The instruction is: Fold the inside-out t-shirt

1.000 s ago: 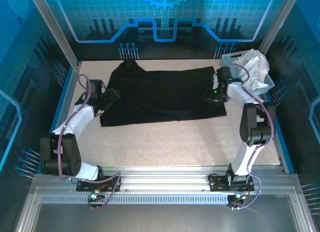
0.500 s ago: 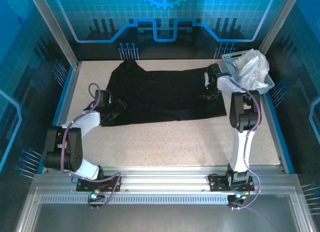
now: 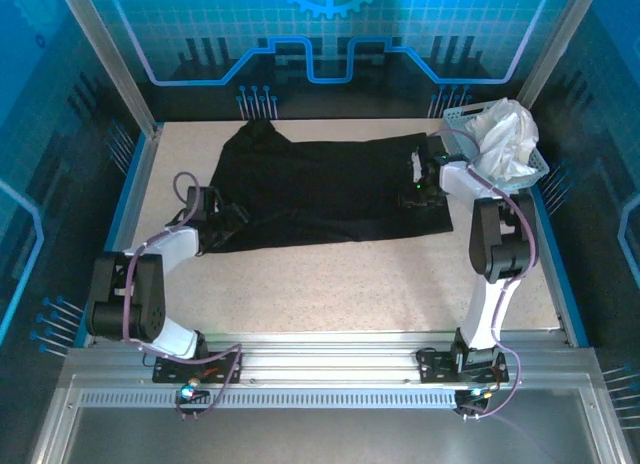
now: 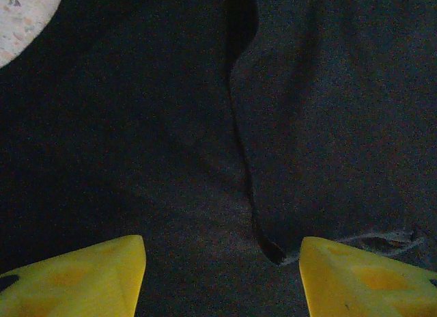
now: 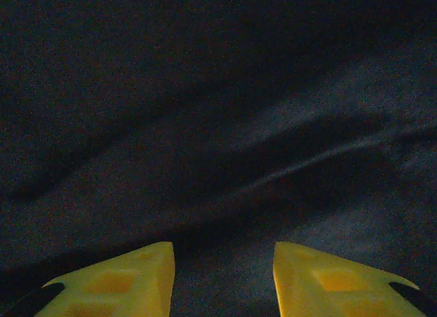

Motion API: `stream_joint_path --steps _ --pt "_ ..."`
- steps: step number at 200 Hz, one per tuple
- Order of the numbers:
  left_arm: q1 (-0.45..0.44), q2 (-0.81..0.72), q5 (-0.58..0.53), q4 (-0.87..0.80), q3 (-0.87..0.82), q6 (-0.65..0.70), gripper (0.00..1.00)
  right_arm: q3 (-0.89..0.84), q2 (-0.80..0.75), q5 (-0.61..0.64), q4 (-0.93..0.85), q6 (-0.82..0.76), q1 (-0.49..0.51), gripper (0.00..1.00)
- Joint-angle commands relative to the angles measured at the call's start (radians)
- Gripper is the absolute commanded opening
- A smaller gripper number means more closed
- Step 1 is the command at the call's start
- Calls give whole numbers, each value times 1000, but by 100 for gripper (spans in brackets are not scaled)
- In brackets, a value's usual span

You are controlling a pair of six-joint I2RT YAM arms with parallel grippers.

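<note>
The inside-out t-shirt (image 3: 320,189) lies spread out, black and mostly flat, across the back half of the table. My left gripper (image 3: 228,216) sits low over its left edge. In the left wrist view the left gripper (image 4: 222,276) is open: yellow fingers (image 4: 82,276) stand wide apart over black cloth (image 4: 136,126), and a fold edge runs down between them. My right gripper (image 3: 415,184) is over the shirt's right part. In the right wrist view the right gripper (image 5: 223,279) is open too, with rippled black cloth (image 5: 205,91) under and ahead of the fingertips (image 5: 328,279).
A pale basket (image 3: 455,116) holding a white plastic bag (image 3: 505,134) stands at the back right corner, close behind the right arm. Bare speckled tabletop (image 3: 340,284) stretches in front of the shirt. Metal frame posts and blue walls enclose the table.
The left gripper slid nearer and slightly right along the shirt's left edge, its arm folding in. The right gripper shifted slightly left over the shirt. The shirt itself has hardly moved.
</note>
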Motion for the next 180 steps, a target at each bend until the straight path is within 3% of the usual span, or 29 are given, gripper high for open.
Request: stream_joint_path --steps 1,72,134,154,180 --pt "-1 -13 29 35 -12 -4 62 -37 -19 48 -24 -32 0 43" --pt "-1 66 88 50 -29 -17 63 -77 51 100 -131 -16 -74 41" --pt "-37 -98 153 1 -277 -65 63 -391 -242 115 -101 60 -163 38" --pt "-65 -209 156 -56 -288 -76 64 -409 -354 132 -62 32 -127 38" --pt "-65 -301 131 -108 -219 -61 65 -388 -419 132 36 -84 23 42"
